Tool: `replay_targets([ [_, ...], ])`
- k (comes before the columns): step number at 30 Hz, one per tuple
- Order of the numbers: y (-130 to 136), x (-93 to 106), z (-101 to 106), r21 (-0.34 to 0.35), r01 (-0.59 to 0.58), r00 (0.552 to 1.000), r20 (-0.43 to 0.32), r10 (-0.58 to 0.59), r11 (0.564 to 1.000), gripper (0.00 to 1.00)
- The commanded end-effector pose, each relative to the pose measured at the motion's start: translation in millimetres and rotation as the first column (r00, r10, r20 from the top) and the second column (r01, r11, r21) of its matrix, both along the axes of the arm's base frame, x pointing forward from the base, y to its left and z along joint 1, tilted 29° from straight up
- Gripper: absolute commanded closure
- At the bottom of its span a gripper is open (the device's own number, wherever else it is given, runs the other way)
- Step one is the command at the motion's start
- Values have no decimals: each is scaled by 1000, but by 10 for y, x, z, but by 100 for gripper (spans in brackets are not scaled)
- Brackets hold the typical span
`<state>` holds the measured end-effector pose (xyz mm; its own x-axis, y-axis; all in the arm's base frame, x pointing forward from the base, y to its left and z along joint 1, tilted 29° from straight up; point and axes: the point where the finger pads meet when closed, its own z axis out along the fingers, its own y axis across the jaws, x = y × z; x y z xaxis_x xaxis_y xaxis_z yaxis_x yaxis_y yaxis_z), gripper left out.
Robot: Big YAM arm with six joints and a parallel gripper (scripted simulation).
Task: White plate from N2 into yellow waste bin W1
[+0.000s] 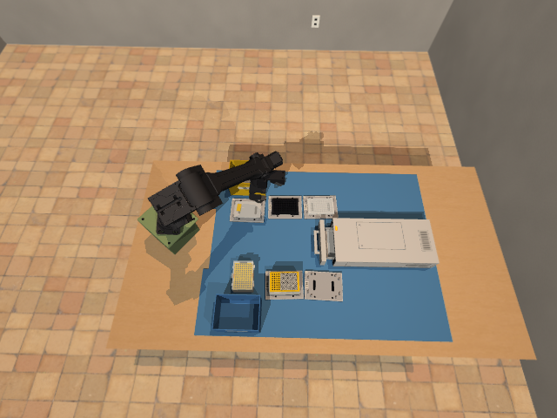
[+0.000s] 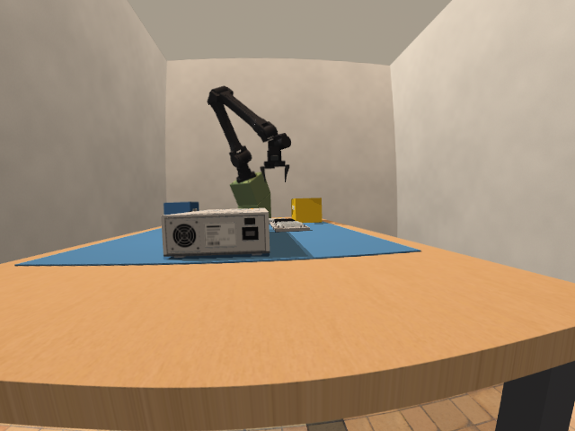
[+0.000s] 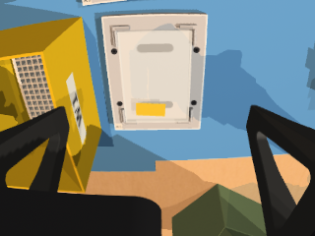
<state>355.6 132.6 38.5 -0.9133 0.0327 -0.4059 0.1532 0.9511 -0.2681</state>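
The yellow waste bin [image 1: 235,186] [image 2: 306,210] [image 3: 61,64] stands upright at the back left of the mat. A pale gridded plate [image 3: 31,79] lies inside it, partly cut off and shaded in the wrist view. A white welled plate [image 1: 320,206] sits in the right nest of the back row; nest labels are unreadable, so I cannot tell which is N2. My gripper [image 1: 258,197] [image 2: 275,180] [image 3: 157,116] is open and empty. It hangs high above the bench, near the bin and the back row's left nest [image 3: 109,74], which holds a translucent piece [image 1: 246,210] [image 3: 157,79] with a yellow tag.
A black plate [image 1: 285,206] sits in the back row's middle nest. A white instrument [image 1: 382,243] [image 2: 216,232] stands at the right. In front are a pale yellow rack [image 1: 243,275], a nested yellow rack [image 1: 285,281], an empty nest [image 1: 323,286] and a blue bin [image 1: 237,332] [image 2: 179,206].
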Motion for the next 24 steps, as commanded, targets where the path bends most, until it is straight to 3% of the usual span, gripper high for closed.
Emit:
replay_targets([
  [1,-152,-52,37,-19,-20,999,-29,19,1000,0],
  [13,-507,-2,351,-19,-20,999,-28,19,1000,0],
  [16,-539,-3,340,-24,-20,999,-39,19,1000,0],
  [24,-710,203,764,-5,-20,1000,14,20,1000,0],
])
